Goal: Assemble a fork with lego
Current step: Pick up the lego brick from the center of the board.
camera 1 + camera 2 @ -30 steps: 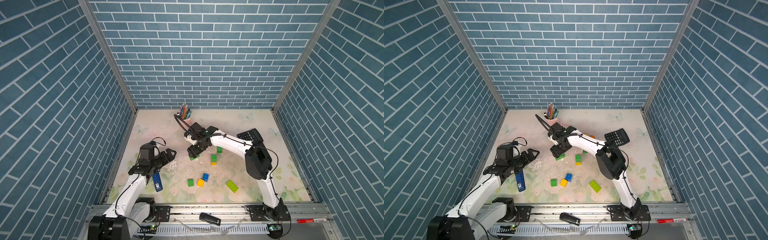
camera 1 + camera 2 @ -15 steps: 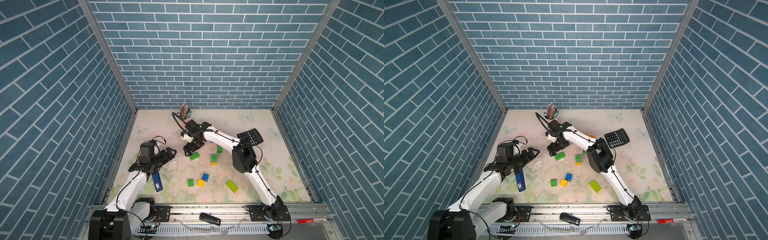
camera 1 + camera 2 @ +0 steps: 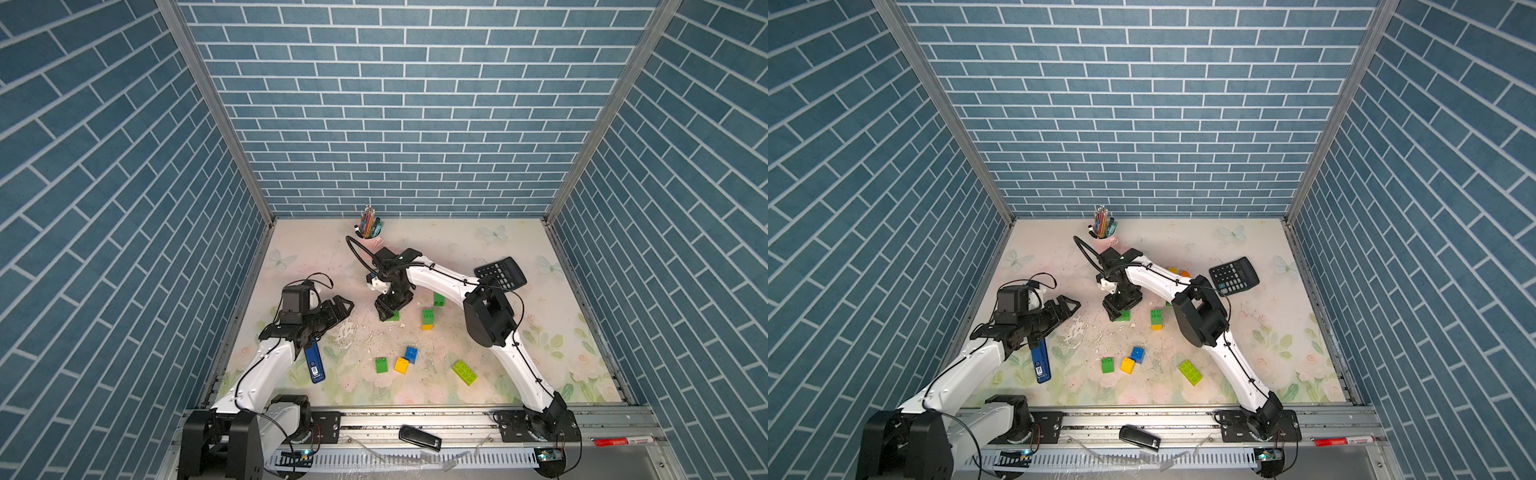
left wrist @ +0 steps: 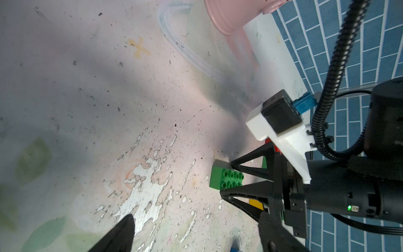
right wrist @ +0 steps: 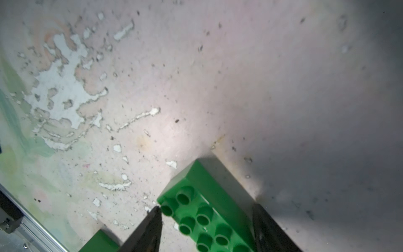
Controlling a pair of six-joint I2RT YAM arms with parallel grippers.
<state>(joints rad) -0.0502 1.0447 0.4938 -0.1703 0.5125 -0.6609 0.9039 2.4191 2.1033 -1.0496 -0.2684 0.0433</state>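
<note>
An oblong green lego brick [image 5: 205, 192] lies on the mat, and my right gripper [image 5: 207, 208] is closing on it, one finger at each long side. The same brick [image 4: 224, 179] shows between those fingers in the left wrist view. In both top views the right gripper [image 3: 388, 313] [image 3: 1117, 313] hides most of it. My left gripper [image 3: 345, 307] [image 4: 196, 222] hovers open and empty to the left. Loose lego lies nearer the front: a green-on-yellow stack [image 3: 428, 319], a green square [image 3: 439, 298], blue [image 3: 411, 354], yellow [image 3: 402, 365], green [image 3: 381, 365] and a lime oblong [image 3: 464, 372].
A blue stick-shaped device [image 3: 314, 365] lies under the left arm. A black calculator [image 3: 500, 272] sits at the right, a pink pencil cup [image 3: 370, 226] at the back. Orange and yellow bricks [image 3: 1179, 272] peek out behind the right arm. Blue brick walls enclose three sides.
The right gripper came down toward the front onto the green brick and its jaws narrowed around it. The left arm has barely moved.
</note>
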